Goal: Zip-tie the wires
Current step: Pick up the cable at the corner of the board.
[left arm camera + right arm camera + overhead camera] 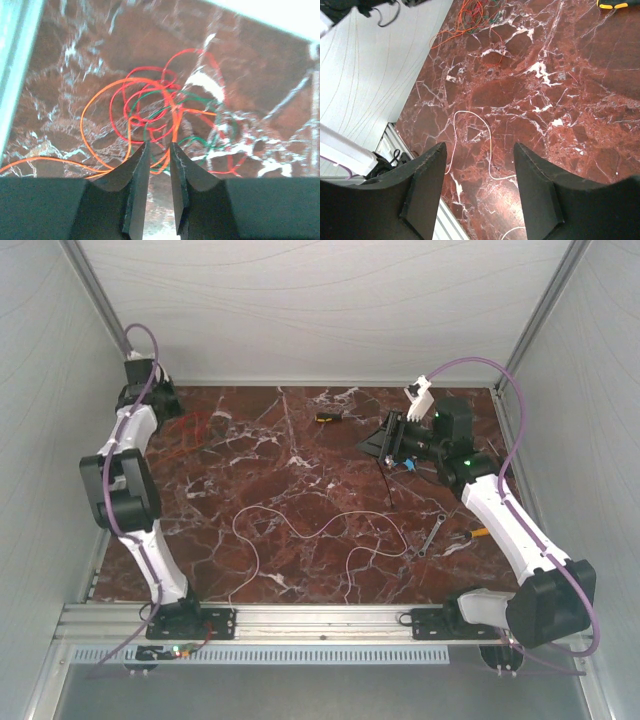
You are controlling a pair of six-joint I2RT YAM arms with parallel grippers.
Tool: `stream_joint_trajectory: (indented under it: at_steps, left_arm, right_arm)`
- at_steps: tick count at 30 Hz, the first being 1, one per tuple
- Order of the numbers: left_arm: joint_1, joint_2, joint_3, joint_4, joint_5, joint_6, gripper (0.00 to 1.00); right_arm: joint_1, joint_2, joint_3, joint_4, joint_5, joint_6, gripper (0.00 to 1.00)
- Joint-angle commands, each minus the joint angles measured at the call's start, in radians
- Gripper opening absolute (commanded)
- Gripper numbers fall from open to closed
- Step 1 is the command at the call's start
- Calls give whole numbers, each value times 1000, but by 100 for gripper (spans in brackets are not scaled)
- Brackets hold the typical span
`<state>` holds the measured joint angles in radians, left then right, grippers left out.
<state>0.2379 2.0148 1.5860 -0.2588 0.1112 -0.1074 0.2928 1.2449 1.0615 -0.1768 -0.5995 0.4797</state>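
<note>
Left pincer (160, 145): its jaws stand a narrow slit apart and clamp nothing that can be seen.
Right pincer (480, 146): its jaws are about half open with only bare table (300, 460) between them.
Wire tangle (176, 120): red, orange and green loops lie in the far-left corner of the table. They sit straight ahead of the left fingertips, and one orange strand crosses just off the tips.
White wire (489, 150): a separate long curl lies mid-table toward the near edge, well apart from the tangle.
Zip tie (387, 485): it shows just on the near side of the right pincer, its long axis running roughly far to near. Whether it lies flat or hangs cannot be told.
Deciding relation: the tangle belongs to the left arm and the zip tie to the right arm. The two lie well apart across the table, so one probably has to be carried to the other.
Top view only: it alone shows the zip tie; the right wrist view looks past it.
Left wrist view only: it alone shows how close the fingertips are to the loops.
</note>
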Motion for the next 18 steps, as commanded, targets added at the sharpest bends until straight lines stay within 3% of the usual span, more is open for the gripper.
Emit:
stream_joint_trajectory:
  at_steps: [1,4,6,10,14,18]
  left_arm:
    - [-32,-89,10,40,-17,-11,20]
    - [-44,-102,-9,29,-9,-10,13]
    - [-46,-119,-50,51,-42,-11,13]
    - [-45,-119,-102,73,-66,-9,38]
    - [-54,-74,-109,82,52,19,48]
    - [-91,-26,-91,89,12,34,54]
  right_arm:
    - [5,-30,26,-6,-11,-12,54]
    - [5,-40,6,3,-8,-1,54]
    - [6,-44,-5,5,-14,7,54]
    - [9,-56,-20,-5,-12,8,54]
    - [10,-72,-34,-4,-5,13,55]
    - [12,-80,-32,-24,-4,3,55]
